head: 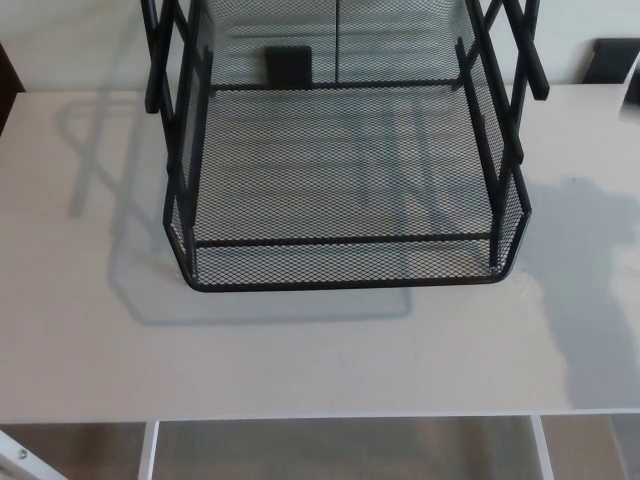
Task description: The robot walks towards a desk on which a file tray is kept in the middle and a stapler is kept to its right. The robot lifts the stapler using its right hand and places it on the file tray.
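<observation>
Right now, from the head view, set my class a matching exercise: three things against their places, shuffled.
1 black wire-mesh file tray
2 white metal desk leg
3 small black object

A upper right of the picture, by the back edge of the pale wooden desk
B below the desk's front edge
C middle of the desk

Pairs: 1-C, 2-B, 3-A

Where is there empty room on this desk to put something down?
The desk is bare left of the file tray, right of it, and along the front strip before the near edge. Only the middle is crowded, filled by the tray.
</observation>
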